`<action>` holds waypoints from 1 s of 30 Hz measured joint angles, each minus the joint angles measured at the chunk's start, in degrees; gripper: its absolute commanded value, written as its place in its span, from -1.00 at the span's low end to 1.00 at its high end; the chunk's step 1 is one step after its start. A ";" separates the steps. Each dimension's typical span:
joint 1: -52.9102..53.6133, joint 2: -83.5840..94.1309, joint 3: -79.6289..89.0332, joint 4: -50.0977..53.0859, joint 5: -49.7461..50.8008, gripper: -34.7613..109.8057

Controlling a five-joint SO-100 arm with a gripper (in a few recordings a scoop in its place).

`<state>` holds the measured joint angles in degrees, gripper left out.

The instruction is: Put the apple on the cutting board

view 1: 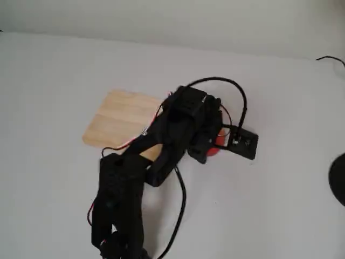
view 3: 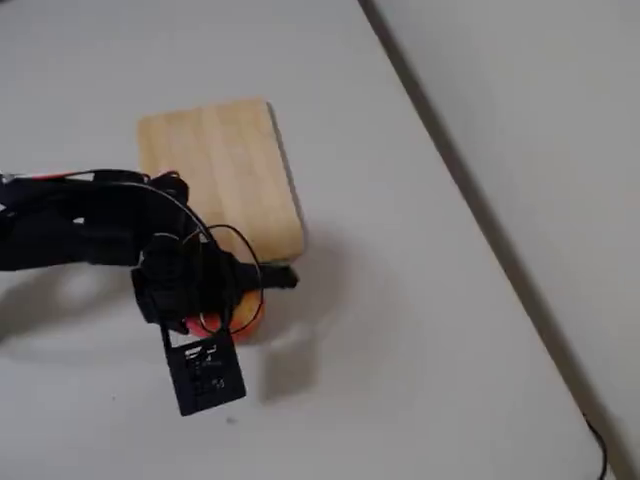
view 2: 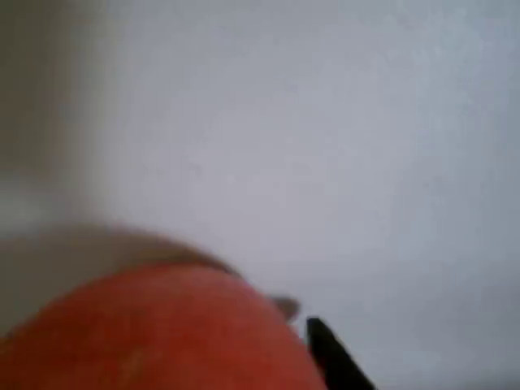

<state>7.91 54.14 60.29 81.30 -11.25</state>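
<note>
The red apple [view 1: 218,141] lies on the white table just off the near-right corner of the light wooden cutting board [view 1: 121,117], mostly hidden under my black gripper [view 1: 211,135]. In a fixed view the apple [view 3: 243,318] sits below the cutting board [view 3: 215,165], and one black finger [view 3: 278,278] juts out along its upper side. In the wrist view the blurred apple [view 2: 162,333] is very close, with a black fingertip [view 2: 333,357] right beside its right edge. The gripper [view 3: 235,300] is down around the apple; whether the jaws press on it is not visible.
The white table [view 1: 280,189] spreads bare to the right of the apple. A dark round object [view 1: 339,183] sits at the right edge. The table's far edge [view 3: 470,200] runs diagonally toward a grey wall. The arm's cables loop over the wrist camera box [view 1: 245,143].
</note>
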 measured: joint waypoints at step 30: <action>-20.21 6.33 -19.34 17.58 8.70 -0.49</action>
<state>-12.30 60.47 40.96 98.88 -2.55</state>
